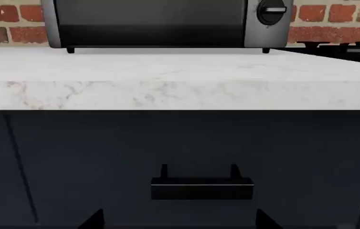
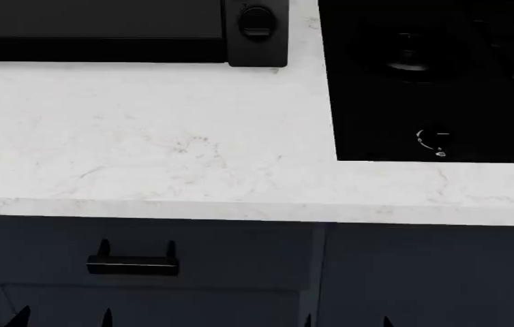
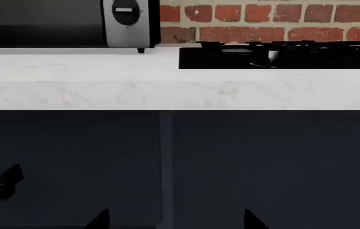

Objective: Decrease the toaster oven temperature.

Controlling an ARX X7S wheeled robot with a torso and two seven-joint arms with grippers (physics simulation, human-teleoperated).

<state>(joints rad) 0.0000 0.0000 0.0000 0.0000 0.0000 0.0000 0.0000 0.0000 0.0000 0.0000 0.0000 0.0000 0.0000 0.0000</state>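
Sitting at bench (image 2: 148,150) rear, toaster oven (image 2: 102,30), knob (image 2: 257,20) untouched, both hands' fingers apart (only tips visible), left hand (image 1: 178,219), right hand (image 3: 174,219).

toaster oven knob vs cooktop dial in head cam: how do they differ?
The round black toaster oven knob sits on the upright dark grey side panel facing forward; the small white-marked cooktop dial lies on the flat black cooktop facing up. The knob looks larger, with a raised bar grip; the dial shows white arc markings. Both are black and round.

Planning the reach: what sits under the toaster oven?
The toaster oven stands on small black feet upon the white marble countertop; its rear feet are hidden.
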